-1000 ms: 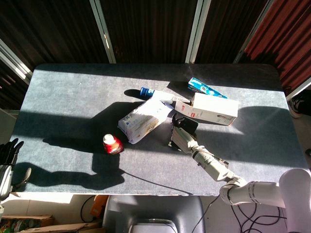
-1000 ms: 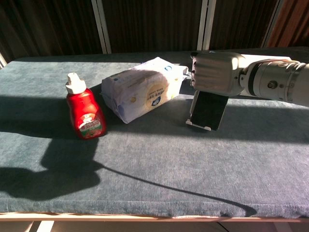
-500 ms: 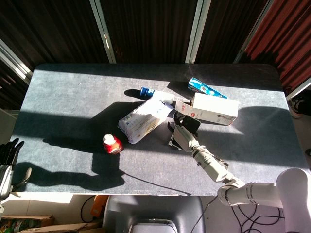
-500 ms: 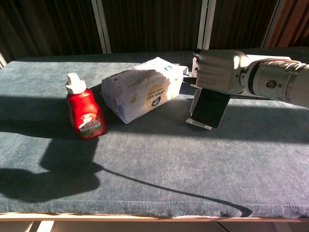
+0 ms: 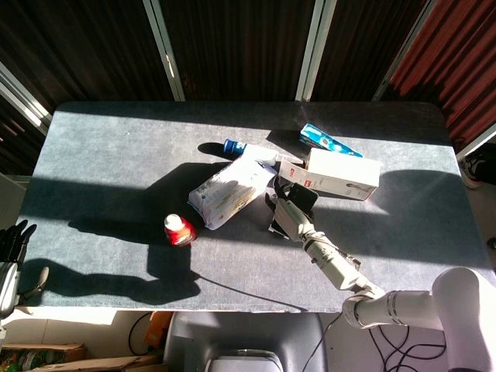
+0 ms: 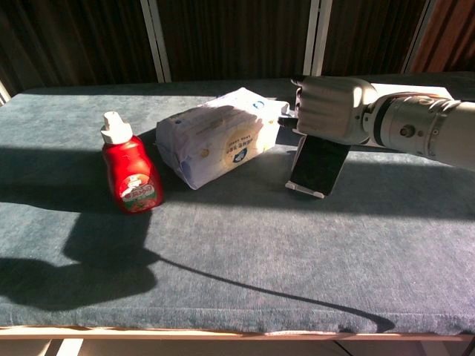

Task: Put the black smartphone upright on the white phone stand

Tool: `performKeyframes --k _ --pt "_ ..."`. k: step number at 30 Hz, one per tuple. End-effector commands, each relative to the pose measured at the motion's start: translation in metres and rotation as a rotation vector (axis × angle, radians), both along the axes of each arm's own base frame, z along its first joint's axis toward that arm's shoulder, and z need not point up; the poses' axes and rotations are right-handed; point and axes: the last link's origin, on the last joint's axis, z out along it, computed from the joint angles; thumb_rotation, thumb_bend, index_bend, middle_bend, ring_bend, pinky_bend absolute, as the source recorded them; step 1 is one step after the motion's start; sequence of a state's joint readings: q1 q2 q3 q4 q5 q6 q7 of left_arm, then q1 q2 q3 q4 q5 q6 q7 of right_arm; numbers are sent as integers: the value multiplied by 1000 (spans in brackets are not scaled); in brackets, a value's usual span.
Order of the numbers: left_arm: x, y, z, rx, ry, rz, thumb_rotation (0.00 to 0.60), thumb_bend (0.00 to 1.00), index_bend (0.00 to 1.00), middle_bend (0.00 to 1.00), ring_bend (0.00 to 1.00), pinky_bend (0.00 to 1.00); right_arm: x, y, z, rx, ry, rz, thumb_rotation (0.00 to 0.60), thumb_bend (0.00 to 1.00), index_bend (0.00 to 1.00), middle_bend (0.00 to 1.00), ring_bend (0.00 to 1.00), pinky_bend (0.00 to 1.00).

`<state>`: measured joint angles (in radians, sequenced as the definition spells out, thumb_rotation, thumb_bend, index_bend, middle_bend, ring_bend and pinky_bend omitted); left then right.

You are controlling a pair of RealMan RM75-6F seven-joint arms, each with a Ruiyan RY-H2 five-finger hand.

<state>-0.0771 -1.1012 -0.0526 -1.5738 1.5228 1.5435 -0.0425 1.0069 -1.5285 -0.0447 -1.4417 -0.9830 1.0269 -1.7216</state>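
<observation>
The black smartphone (image 6: 316, 166) stands nearly upright, leaning back, its lower edge in the lip of the white phone stand (image 6: 303, 190) right of the table's middle. My right hand (image 6: 331, 110) sits over the phone's top edge with fingers curled around it, hiding the upper part of the phone. From above, the right hand (image 5: 288, 218) covers the stand, and the phone (image 5: 304, 199) shows just beyond it. My left hand (image 5: 11, 256) hangs off the table's near left corner, fingers apart and holding nothing.
A white pack of wipes (image 6: 223, 137) lies just left of the stand. A red ketchup bottle (image 6: 132, 174) stands further left. Behind the stand are a long white box (image 5: 341, 173), a blue toothpaste box (image 5: 325, 141) and a small blue bottle (image 5: 232, 146).
My right hand has shifted slightly on top of the phone, and the phone's tilt on the stand has changed a little. The left hand has stayed put.
</observation>
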Motion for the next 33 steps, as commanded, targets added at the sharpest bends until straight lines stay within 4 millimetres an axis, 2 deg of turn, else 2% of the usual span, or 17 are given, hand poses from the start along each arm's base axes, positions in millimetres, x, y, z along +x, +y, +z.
performKeyframes --k 1,4,8,12,20,24,29,33 --pt "0 0 0 -2 -1 -1 600 372 0 0 0 0 0 0 0 -5 -1 -2 600 289 0 540 347 228" --pt "0 0 0 -3 -1 -1 600 372 0 0 0 0 0 -1 1 -20 -7 -11 600 278 0 494 302 199" --pt "0 0 0 -5 -1 0 600 372 0 0 0 0 1 -2 0 -29 -27 -21 600 258 0 351 185 162" --pt "0 0 -1 -8 -2 0 600 373 0 0 0 0 2 -2 -1 -25 -39 -15 600 243 0 246 135 147" --pt "0 1 0 -7 -1 3 600 375 0 0 0 0 3 -2 2 -41 -57 -11 600 228 0 186 95 130" --pt "0 0 0 -7 -3 -2 600 374 0 0 0 0 4 2 11 -58 -112 -31 600 208 0 138 58 107" --pt "0 -2 1 -3 -6 -5 600 373 0 0 0 0 3 27 38 -54 -314 -130 600 189 0 31 0 35" --pt "0 -3 2 2 -8 -8 600 375 0 0 0 0 -19 70 76 -66 -579 -277 600 188 0 0 0 0"
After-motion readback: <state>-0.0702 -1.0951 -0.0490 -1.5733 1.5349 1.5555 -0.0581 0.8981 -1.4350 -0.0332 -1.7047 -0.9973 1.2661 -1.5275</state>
